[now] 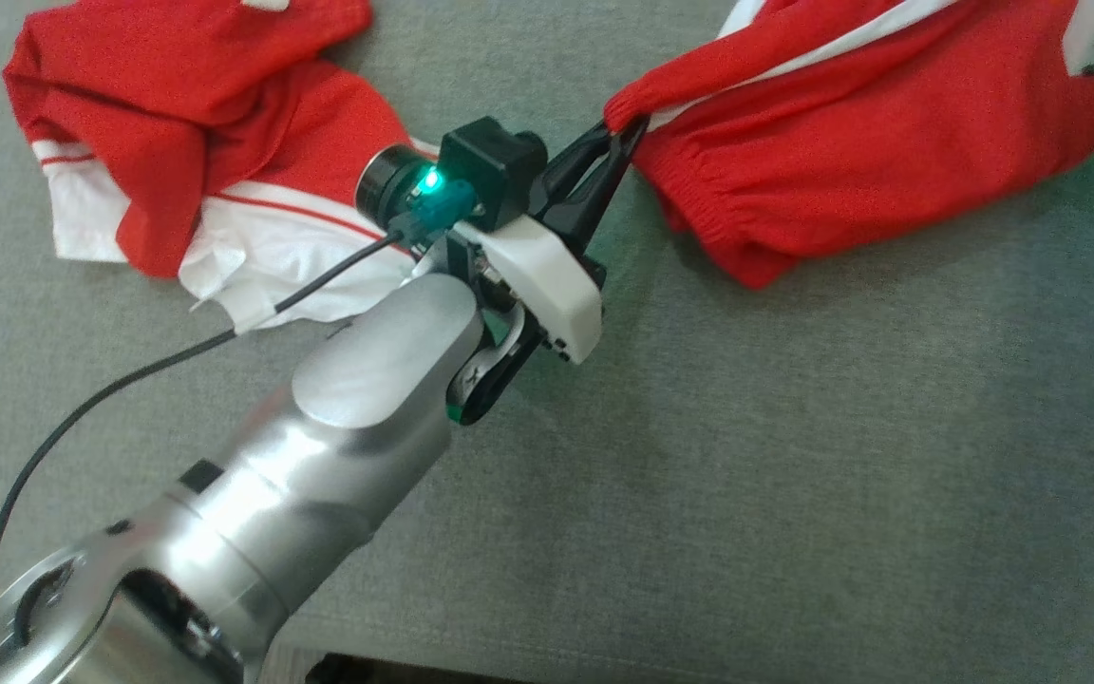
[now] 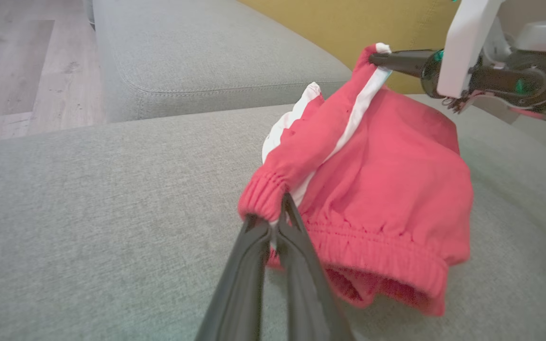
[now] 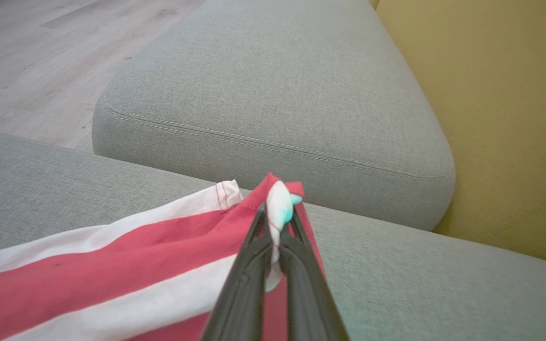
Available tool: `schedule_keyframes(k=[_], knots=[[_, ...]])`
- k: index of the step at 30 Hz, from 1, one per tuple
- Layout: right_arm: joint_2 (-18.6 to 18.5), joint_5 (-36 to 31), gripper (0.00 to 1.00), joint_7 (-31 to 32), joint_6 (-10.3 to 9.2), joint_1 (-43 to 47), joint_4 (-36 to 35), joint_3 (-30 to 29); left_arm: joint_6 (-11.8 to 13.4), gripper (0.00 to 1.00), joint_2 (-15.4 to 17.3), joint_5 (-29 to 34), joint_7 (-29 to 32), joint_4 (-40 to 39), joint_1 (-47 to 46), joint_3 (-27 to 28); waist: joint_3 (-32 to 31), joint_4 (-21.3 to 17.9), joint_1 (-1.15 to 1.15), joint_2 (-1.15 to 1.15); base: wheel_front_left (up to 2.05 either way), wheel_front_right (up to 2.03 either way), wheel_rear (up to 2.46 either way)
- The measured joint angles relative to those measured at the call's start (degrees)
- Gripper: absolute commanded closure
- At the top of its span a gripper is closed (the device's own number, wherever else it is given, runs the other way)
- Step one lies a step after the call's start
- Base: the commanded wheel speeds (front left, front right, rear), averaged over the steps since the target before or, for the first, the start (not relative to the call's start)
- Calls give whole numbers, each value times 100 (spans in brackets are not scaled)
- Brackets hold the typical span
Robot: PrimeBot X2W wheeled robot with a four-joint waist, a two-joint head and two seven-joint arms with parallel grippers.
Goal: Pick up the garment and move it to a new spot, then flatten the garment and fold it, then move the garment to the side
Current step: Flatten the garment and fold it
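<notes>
**A:** Where is the garment [image 1: 841,123] now, and what holds it?

**B:** It is at the far right part of the sofa cushion [image 1: 794,475]. The left hand [image 1: 618,133] is closed tight on an elastic corner. The right hand [image 2: 372,58] is closed on the end with the white stripe. Between them the cloth sags down onto the cushion.

**A:** Which way does it lie?

**B:** Its long axis goes from the left hand toward the far right corner, along the stripe. The gathered hem looks toward the near edge.

**A:** How to do this step well?

**B:** I think they are spreading it flat. Pull both hands apart evenly with firm pinches, and lower it slowly so the hem does not tuck under. Do not touch the other red cloth [image 1: 196,123] at the far left.
</notes>
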Motion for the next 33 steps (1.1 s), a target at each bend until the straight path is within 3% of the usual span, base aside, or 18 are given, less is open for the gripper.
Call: schedule_keyframes(k=[5,6,7,9,11,12,20,26,29,33], knots=[[-5,-274,100,-105,0,-235,249,-221,-57,100,-131,0,-135,166,-176,3,187,169,0,0,0,0,0],[-9,-337,56,-129,0,-269,255,-288,-59,100,-147,0,-146,193,-208,2,223,191,0,0,0,0,0],[-11,-359,0,-138,0,-319,298,-365,-62,100,-162,0,-157,234,-241,-9,255,210,0,0,0,0,0],[-19,-398,0,-187,0,-412,370,-508,-80,95,-193,1,-168,315,-309,-19,301,238,0,0,0,0,0],[-16,-430,0,-315,0,-480,453,-605,-101,45,-215,1,-205,391,-358,-20,308,240,0,0,0,0,0],[-14,-430,0,-388,0,-508,489,-643,-100,0,-224,2,-243,435,-381,-21,299,234,0,0,0,0,0],[1,-305,0,-1063,0,-520,806,-1006,-41,0,-226,1,-371,802,-371,-9,14,101,-1,0,0,0,0],[232,254,0,-1648,0,-472,1002,-1001,205,0,-29,-5,-631,983,-238,144,-406,-77,-2,0,0,0,0],[506,716,0,-1744,0,-343,846,-781,350,0,192,-5,-754,996,-82,359,-658,-197,-1,0,0,0,0],[701,1344,0,-1746,0,169,134,-477,549,0,402,3,-825,810,119,638,-936,-323,-2,0,0,0,0]])
